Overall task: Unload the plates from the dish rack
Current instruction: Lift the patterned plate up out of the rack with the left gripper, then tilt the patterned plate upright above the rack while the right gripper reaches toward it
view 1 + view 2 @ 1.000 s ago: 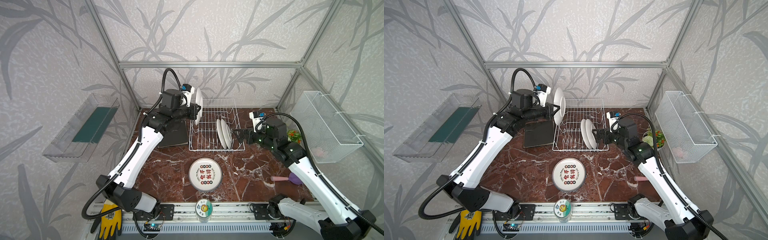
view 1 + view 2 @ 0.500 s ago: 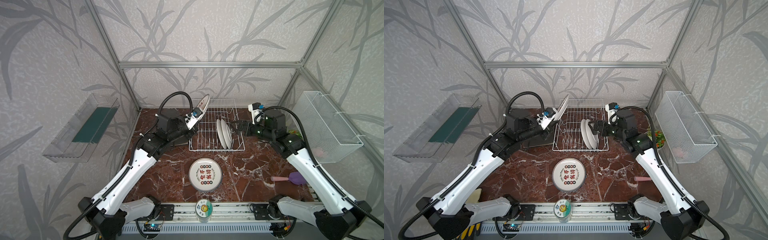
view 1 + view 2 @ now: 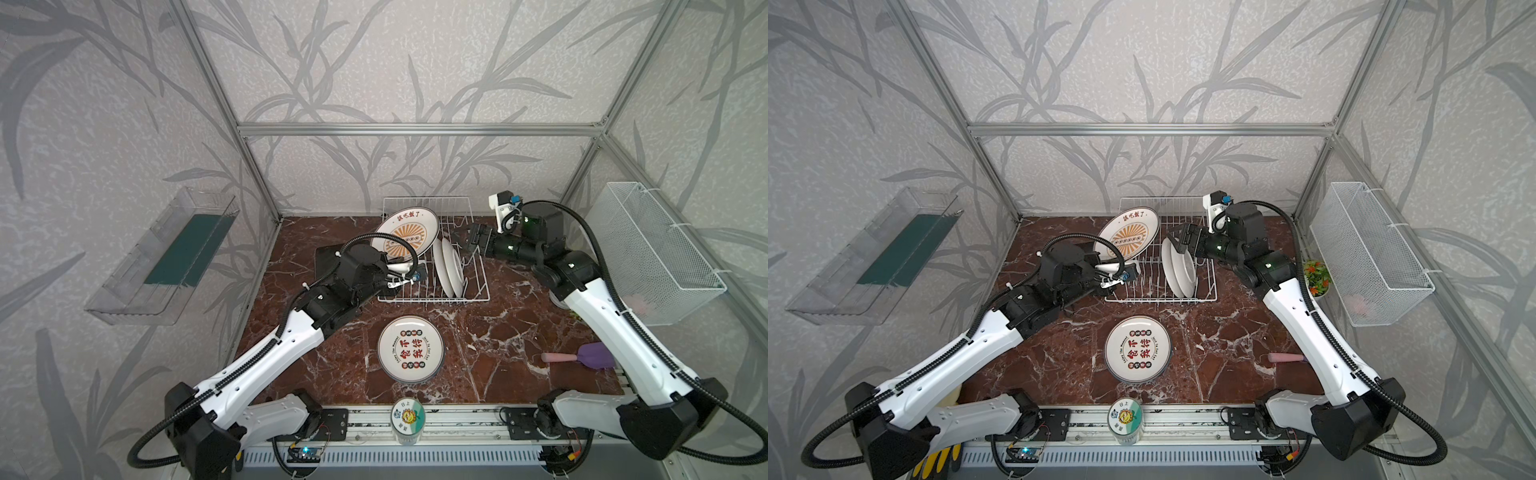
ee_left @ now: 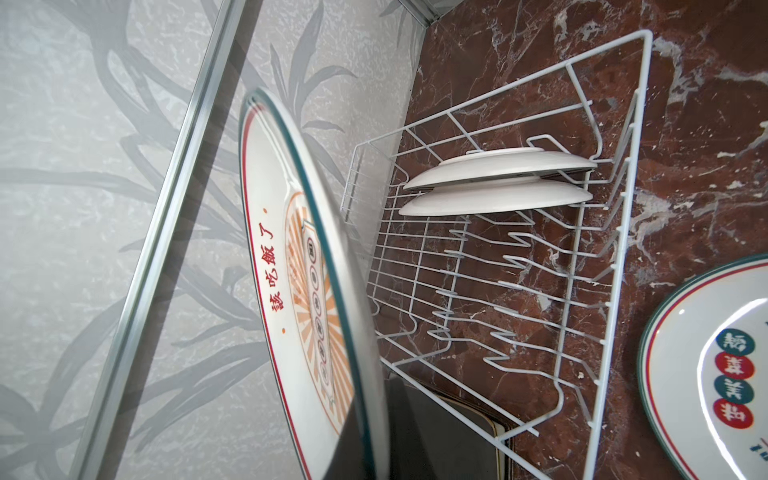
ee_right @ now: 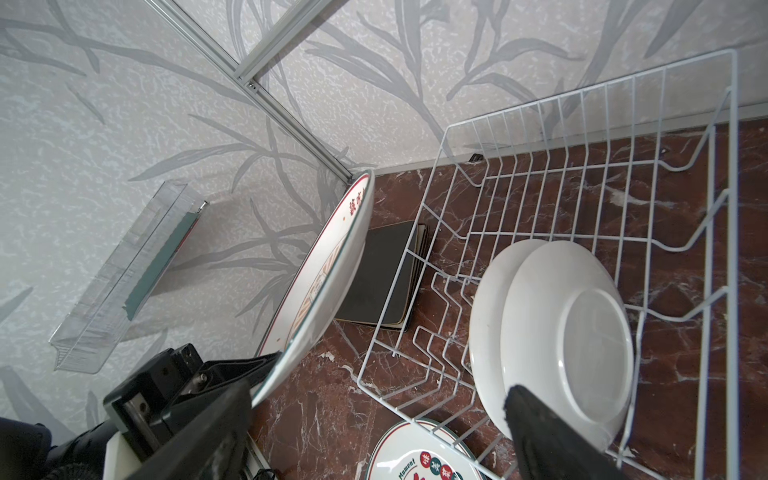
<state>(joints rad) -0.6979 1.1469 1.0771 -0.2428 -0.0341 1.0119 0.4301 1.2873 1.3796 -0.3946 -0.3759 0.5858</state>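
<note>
White right arm (image 3: 594, 307) outstretched toward dish rack (image 3: 436, 298)

cam layout: high stereo pair + two close wrist cams
both top views look down from above the front rail (image 3: 457, 422) toward the back wall (image 3: 415, 174), covering the whole tabletop (image 3: 519, 332) and dish rack (image 3: 451, 208), nearly same frame. left wrist cam hugs the sunburst plate (image 4: 307, 270), facing the rack; right wrist cam looks into it past the right end effector (image 5: 380, 388). both wrist views share rack and plate.

Arms (image 3: 266, 357) white-shelled, black joints and wrists; ribbed black cables (image 3: 380, 235) (green LEDs (image 3: 524, 220) on right).
</note>
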